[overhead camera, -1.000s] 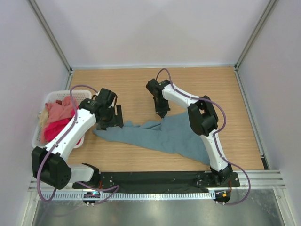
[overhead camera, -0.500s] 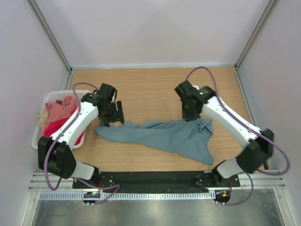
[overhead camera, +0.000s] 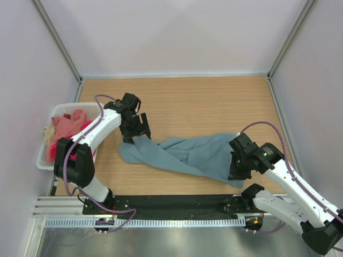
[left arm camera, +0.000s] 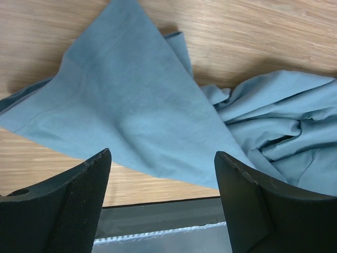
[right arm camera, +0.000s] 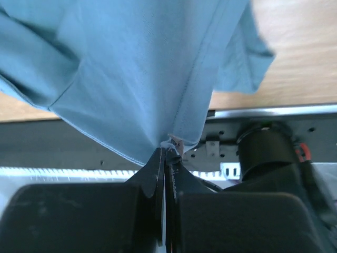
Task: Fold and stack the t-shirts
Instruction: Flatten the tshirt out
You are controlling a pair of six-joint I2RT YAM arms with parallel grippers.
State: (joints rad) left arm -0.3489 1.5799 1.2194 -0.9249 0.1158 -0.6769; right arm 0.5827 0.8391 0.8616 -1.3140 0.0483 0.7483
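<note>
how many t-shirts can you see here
4: grey-teal shirt lying on the table; salmon pink shirt, crimson-pink shirt and cream shirt piled in the basket. Others may be hidden underneath.

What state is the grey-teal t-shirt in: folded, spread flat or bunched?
Bunched: the grey-teal t-shirt lies in a wrinkled strip, one end pinched in the right gripper.

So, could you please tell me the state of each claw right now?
Left claw: open, holding nothing, over the grey-teal t-shirt.
Right claw: shut on the grey-teal t-shirt's edge.
</note>
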